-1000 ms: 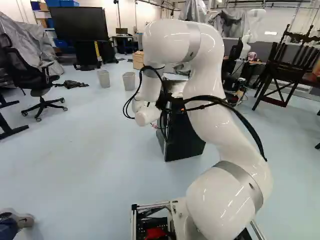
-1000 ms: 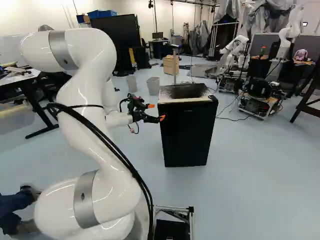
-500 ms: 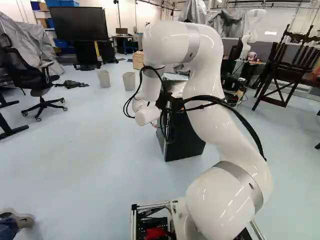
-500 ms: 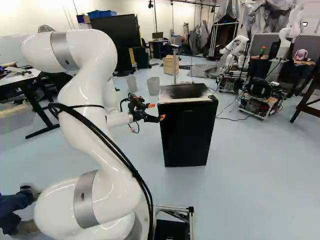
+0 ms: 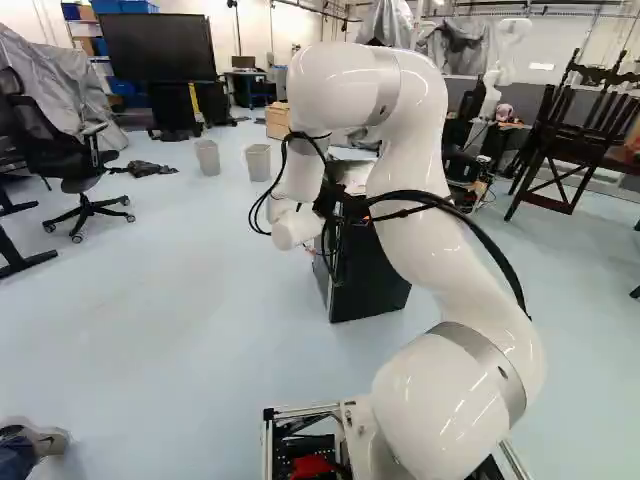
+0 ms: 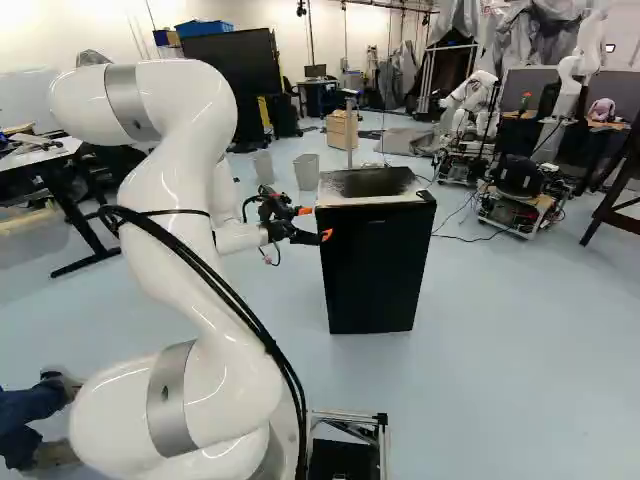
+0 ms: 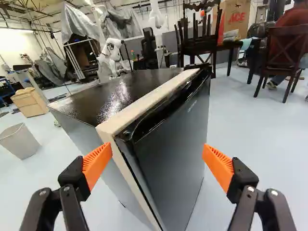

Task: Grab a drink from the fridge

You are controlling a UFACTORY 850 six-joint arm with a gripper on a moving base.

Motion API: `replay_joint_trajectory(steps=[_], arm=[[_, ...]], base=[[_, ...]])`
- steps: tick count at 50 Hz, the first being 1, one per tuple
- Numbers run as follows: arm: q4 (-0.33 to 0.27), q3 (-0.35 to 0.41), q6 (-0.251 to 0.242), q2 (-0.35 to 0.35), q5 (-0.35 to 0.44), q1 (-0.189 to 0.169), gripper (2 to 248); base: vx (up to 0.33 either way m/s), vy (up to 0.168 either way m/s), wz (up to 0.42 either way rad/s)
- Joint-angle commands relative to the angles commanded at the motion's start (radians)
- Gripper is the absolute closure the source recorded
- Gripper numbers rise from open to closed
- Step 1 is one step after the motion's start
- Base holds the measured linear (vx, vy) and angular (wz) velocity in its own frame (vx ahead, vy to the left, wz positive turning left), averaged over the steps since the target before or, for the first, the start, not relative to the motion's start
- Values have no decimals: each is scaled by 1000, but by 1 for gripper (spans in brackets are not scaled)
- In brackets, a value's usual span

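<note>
right base view: one fridge (image 6: 375, 275), just right of frame centre, door (image 7: 180, 144) seemingly closed; drink unseen. one hand (image 6: 314, 223), spread wide. door edge to be hooked by one fingertip, eased outward.

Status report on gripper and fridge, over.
Gripper open. Fridge door ahead, looks shut. No drink in view. Nothing seen blocking the way to the door.

Red lettering (image 7: 236, 18) marks the cardboard box (image 7: 244, 29); tiny pale print (image 7: 192, 106), illegible, marks the fridge door (image 7: 178, 154).
</note>
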Motion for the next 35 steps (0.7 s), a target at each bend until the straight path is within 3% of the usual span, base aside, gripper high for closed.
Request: replay_joint_trajectory(steps=[35], arm=[[0,-4,0,-2,0,-18,3]], base=[[0,0,0]])
